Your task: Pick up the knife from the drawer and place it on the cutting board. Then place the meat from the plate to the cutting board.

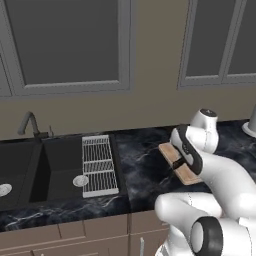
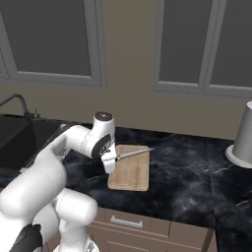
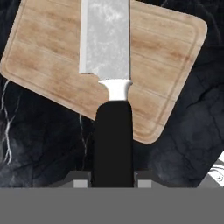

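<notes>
Holding the knife (image 3: 109,78) by its black handle, the gripper (image 3: 112,181) is closed tight on it, one finger on each side of the handle at the bottom of the hand view. The grey blade points away from the hand and lies over the cutting board (image 3: 166,57), which fills the upper part of that view. In the right base view the knife (image 2: 132,153) is in the middle of the picture, above the far edge of the cutting board (image 2: 130,174); I cannot tell if the blade touches the wood or not.

The board rests on a black marble counter (image 2: 192,182) with white veins. In the left base view the board (image 1: 180,167) is at the right of centre, partly behind the white arm. A white ribbed drying rack (image 1: 99,165) lies left of centre, over the right edge of a dark sink (image 1: 55,170). A grey tap (image 1: 31,125) stands behind the sink, at the left. The wall (image 1: 150,105) behind the counter is beige, and grey-framed cabinet doors (image 1: 65,45) with dark panels hang across the top of the picture. A pale grey cylinder (image 2: 243,138) stands on the counter at the right edge of the right base view. Brown drawer fronts (image 2: 128,224) with a slim metal handle run below the counter edge.
</notes>
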